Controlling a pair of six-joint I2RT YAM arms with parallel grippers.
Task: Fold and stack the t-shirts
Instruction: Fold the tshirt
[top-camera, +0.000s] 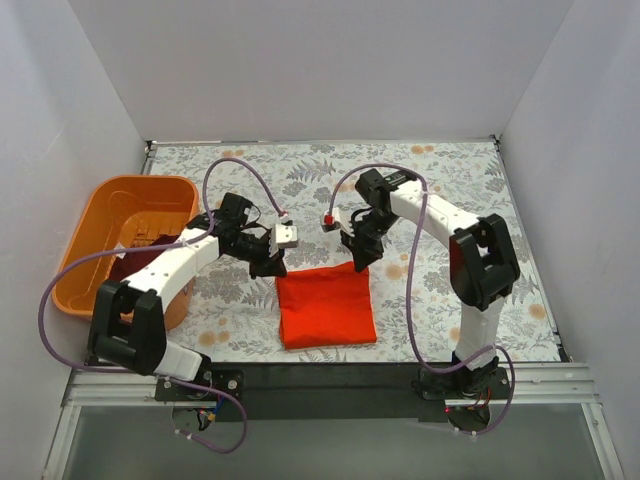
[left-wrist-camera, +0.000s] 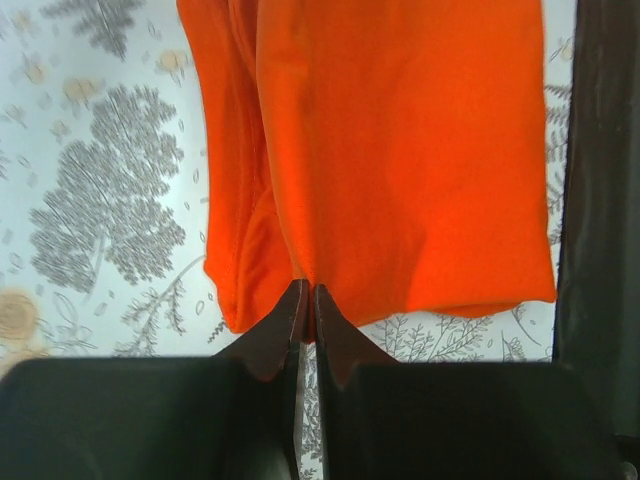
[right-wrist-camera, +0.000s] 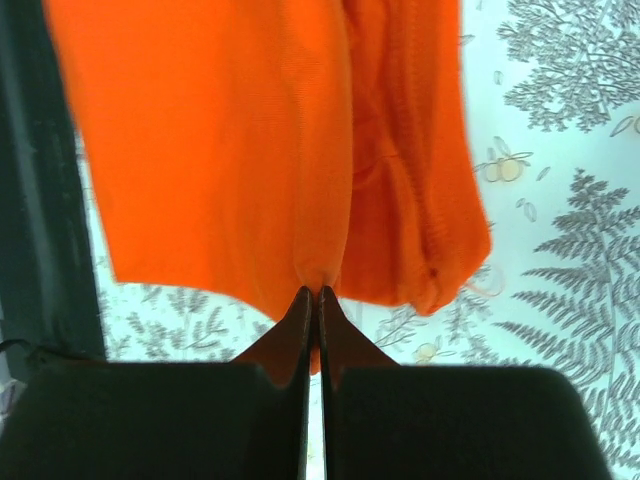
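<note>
Orange-red t-shirt (top-camera: 325, 305) (centre of fig.): folded to a rough rectangle, far edge lifted off the leaf-print table (top-camera: 450, 170), to the right of the orange basket (top-camera: 100, 200) and apart from it.

Top view only: both arms and the basket appear together. The L arm passes over the basket's right rim. A dark maroon t-shirt (top-camera: 128, 262) sits inside the basket, partly hidden by that arm. A black strip (top-camera: 330, 375) runs along the table's near edge, nearer the bases than the basket. The shirt's near edge lies just beside this strip.

L wrist view only: the shirt (left-wrist-camera: 400, 150) shows a doubled, rolled hem along its far edge, w/ layered cloth beneath the top panel. The black strip (left-wrist-camera: 600, 200) shows as a dark band at frame right.

R wrist view only: bunched, ribbed layers show on the shirt (right-wrist-camera: 220, 130) edge farthest from the black strip. The black strip (right-wrist-camera: 20, 200) sits at frame left.

Tools: the left gripper (left-wrist-camera: 307, 290) has its jaws nearly shut, pinching a small pucker of the shirt's far edge at the corner nearer the basket. In the top view it (top-camera: 270, 268) meets that corner. The right gripper (right-wrist-camera: 312, 292) is clenched tip to tip on a pucker of the same far edge. In the top view it (top-camera: 360, 262) is at the corner farther from the basket. Cloth touches both pairs of tips.
</note>
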